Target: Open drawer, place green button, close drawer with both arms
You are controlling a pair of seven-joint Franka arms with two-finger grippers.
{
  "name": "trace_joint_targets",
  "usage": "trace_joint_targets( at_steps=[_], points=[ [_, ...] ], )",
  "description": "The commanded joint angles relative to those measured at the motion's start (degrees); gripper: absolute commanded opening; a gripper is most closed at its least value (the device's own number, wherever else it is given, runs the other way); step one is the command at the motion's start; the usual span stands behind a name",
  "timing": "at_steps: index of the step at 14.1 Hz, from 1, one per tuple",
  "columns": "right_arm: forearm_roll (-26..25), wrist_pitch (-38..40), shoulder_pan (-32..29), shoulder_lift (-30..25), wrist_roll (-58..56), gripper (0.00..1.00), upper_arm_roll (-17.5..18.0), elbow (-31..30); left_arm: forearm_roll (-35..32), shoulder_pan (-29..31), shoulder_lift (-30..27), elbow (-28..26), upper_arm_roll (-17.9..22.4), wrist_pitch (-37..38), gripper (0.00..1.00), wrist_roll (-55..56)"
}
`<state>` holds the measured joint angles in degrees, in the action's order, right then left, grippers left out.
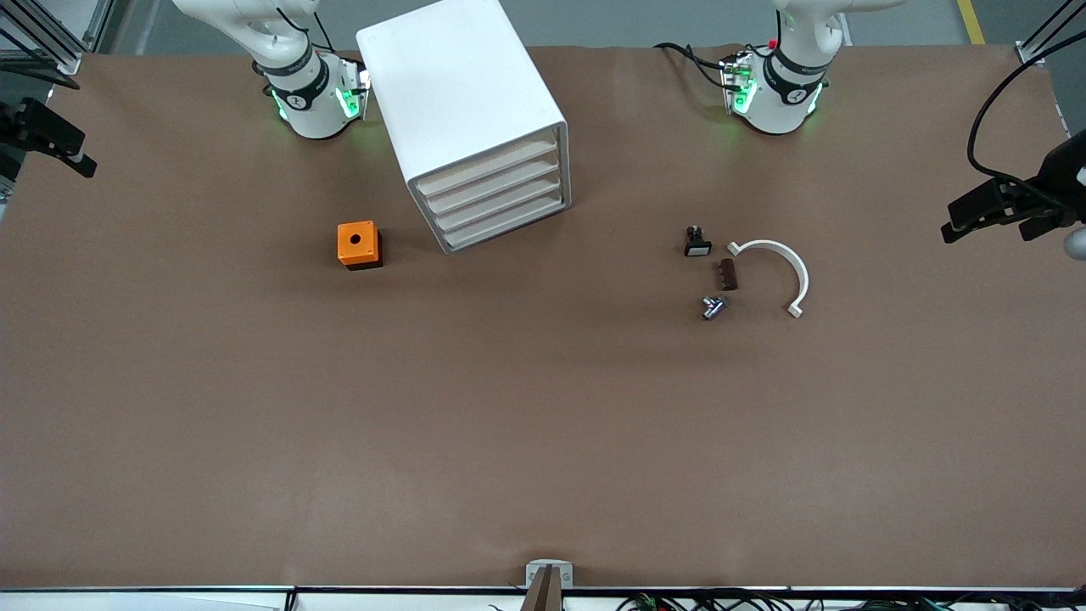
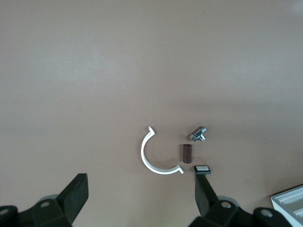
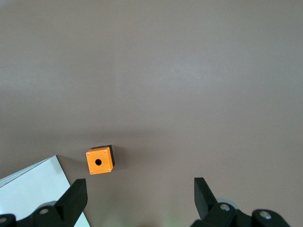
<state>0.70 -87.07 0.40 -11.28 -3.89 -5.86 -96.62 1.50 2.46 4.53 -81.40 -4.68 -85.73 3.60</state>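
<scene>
One white cabinet point(image 1: 462, 102) holding four stacked drawers point(image 1: 492, 193), all alike with pale fronts. One orange cube point(image 1: 359, 244) with a hole on top. One black button with white cap point(image 1: 696, 243). One small dark brown block point(image 1: 728, 274). One small silvery metal fitting point(image 1: 713, 307). One white curved half-ring piece point(image 1: 792, 256). Two robot arms: right arm base point(image 1: 310, 98), left arm base point(image 1: 779, 89). Two grippers, one per arm: left gripper point(image 2: 142, 201), right gripper point(image 3: 140, 201).
</scene>
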Motion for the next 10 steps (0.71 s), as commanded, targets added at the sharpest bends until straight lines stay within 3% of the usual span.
trace_joint_targets(
  at_steps=[1, 10],
  points=[
    [-0.88, 0.23, 0.04, -1.37, 2.64, 1.00, 0.06, -1.11, -0.54, 0.53, -1.01, -0.95, -0.42, -0.93, 0.99, -0.79],
    [-0.79, 0.58, 0.04, -1.37, 4.93, 1.00, 0.15, -1.20, -0.71, 0.53, -0.66, -0.95, -0.07, -1.11, 0.99, -0.96]
  ],
)
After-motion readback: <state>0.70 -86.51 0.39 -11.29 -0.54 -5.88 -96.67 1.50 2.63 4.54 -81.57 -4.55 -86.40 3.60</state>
